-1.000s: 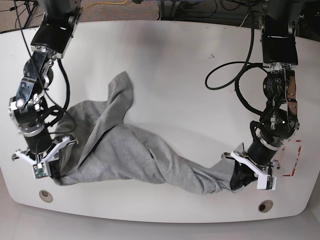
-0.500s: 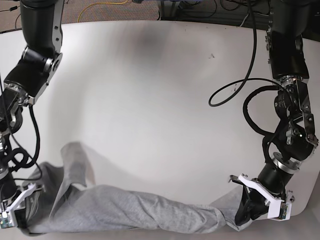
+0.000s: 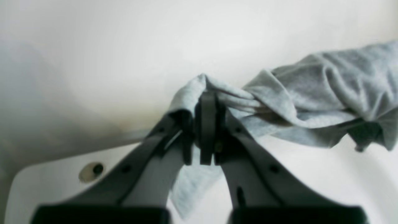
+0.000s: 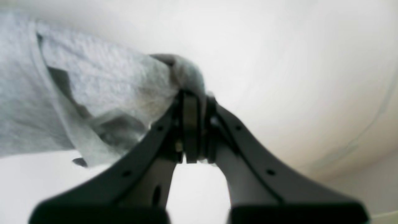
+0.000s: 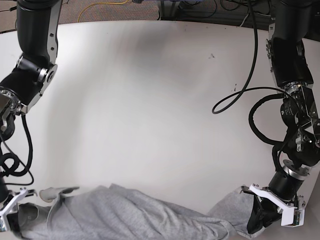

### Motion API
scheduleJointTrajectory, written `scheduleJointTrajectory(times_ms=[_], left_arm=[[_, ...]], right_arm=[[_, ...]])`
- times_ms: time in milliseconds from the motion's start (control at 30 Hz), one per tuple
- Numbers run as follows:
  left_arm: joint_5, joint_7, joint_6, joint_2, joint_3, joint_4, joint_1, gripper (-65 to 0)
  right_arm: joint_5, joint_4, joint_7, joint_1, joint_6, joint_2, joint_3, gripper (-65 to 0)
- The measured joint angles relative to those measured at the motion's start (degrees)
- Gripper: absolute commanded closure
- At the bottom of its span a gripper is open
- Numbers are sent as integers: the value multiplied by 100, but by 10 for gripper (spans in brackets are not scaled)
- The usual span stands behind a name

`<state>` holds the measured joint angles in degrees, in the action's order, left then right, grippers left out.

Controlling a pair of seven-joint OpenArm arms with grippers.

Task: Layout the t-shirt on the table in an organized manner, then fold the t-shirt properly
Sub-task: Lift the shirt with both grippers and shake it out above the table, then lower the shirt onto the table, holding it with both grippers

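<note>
I have both the left gripper [image 3: 207,124] and the right gripper [image 4: 194,124] clenched on bunched edges of the t-shirt [image 5: 125,217], which sags limp, light and twisted between them, so I judge I should regrip at flat corners.

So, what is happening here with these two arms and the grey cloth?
A two-armed robot is spreading out a grey t-shirt on a white table. Each gripper is shut on one end of it: the left gripper pinches a bunched corner, and the right gripper pinches the other end. The shirt hangs stretched between them at the near edge of the table, twisted and wrinkled, not yet laid flat. No folding has begun.
</note>
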<state>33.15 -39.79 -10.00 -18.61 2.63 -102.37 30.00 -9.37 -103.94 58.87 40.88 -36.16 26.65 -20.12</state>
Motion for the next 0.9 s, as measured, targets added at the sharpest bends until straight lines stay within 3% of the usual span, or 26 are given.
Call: scheduleJointTrajectory(times_ms=[267,400,667,900], left_arm=[[28,-35,-258,-162,282,9,-909,-8],[28,-15,-417,-109,450,-9,-1543,-8],[-98,-55,-361,-15,525,2,-2787,-7],[-52,-50,-404,76,616,11,-3709,-6]], right_arm=[[31,-79,131,-1397,-81,-275,-656,0],[46,-621,79,-2249,-162,-765,-968,0],[122,-942,109,-3716,-166,-1773,-1016,0],[186,-957,-584,-4732,-136,-2306,-1021,0]])
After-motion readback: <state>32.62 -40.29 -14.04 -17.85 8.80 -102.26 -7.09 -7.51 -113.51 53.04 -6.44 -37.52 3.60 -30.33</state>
